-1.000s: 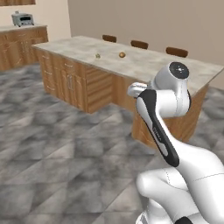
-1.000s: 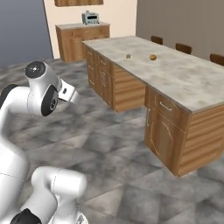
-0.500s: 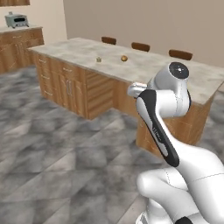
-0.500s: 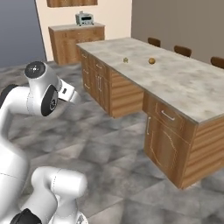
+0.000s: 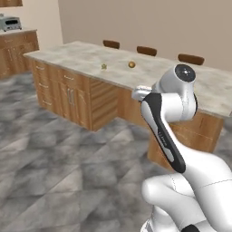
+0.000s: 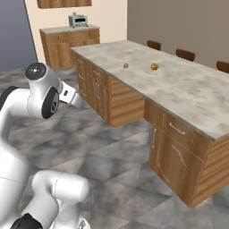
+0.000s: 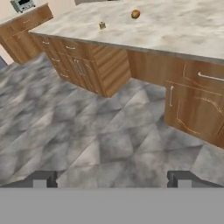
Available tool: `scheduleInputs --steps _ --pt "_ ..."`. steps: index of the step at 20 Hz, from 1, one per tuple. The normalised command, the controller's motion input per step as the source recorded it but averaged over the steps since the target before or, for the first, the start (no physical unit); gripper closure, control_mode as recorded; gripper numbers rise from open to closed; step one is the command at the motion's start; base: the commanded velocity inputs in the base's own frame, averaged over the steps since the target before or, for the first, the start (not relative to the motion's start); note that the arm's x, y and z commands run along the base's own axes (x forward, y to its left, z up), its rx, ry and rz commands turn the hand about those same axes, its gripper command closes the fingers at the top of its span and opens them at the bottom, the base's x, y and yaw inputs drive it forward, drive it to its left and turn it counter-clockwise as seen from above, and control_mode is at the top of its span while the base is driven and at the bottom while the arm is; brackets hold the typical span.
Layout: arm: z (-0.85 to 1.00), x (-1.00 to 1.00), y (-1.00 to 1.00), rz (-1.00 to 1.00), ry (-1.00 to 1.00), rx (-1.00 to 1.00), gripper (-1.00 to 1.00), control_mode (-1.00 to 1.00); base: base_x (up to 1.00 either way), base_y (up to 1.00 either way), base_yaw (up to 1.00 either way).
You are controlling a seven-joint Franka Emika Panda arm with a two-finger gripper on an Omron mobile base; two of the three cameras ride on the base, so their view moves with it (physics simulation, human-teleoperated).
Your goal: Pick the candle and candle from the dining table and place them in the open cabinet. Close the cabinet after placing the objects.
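The pincer [image 7: 112, 178] hangs over the floor [image 7: 78, 131] with its two dark finger tips [image 7: 41, 178] spread wide apart and nothing between them. Below it lies grey, mottled stone tiling, bare in front of the arm. Ahead stands the dining table [image 7: 183, 30], a long block with a beige-grey marbled top; its near side is light wood, with a stack of ribbed drawers [image 7: 109, 65] at the corner, panelled doors [image 7: 192, 109] with carved curves, and short silver handles [image 7: 171, 95].

On the table top, well away from the pincer, sit two small things near one another. One is a stubby golden-tan candle [image 7: 102, 25], close to the near edge above the drawers; it also shows in the left base view [image 5: 103, 66] and the right base view [image 6: 125, 65]. The other is a small round orange-brown ball [image 7: 135, 14], farther in on the top. Both are too small to tell finer detail, and a taper candle cannot be made out.

Beyond the far edge of the table rise the dark backs of three chairs [image 5: 146, 50]. Off to the side, against the wall, stands a lower wooden counter [image 6: 67, 44] with a silvery toaster oven [image 6: 77, 19] on top, and a wooden wall cabinet's lower edge [image 6: 65, 3] shows above it.
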Motion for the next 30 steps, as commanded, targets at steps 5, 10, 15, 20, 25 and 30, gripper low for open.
scheduleInputs --steps 5,10,15,20,25,30 --pt "0.0 0.0 0.0 0.0 0.0 0.0 -1.0 1.0 0.69 0.23 -0.15" --pt "0.0 0.0 0.0 0.0 0.0 0.0 -1.0 1.0 0.67 0.25 -0.18" --pt "0.0 0.0 0.0 0.0 0.0 0.0 -1.0 1.0 0.67 0.25 -0.21" --pt "0.0 0.0 0.0 0.0 0.0 0.0 -1.0 1.0 0.65 0.25 -0.27" --pt "0.0 0.0 0.0 0.0 0.0 0.0 -1.0 1.0 0.63 0.26 -0.31" --pt "0.0 0.0 0.0 0.0 0.0 0.0 -1.0 1.0 0.61 0.28 -0.31"
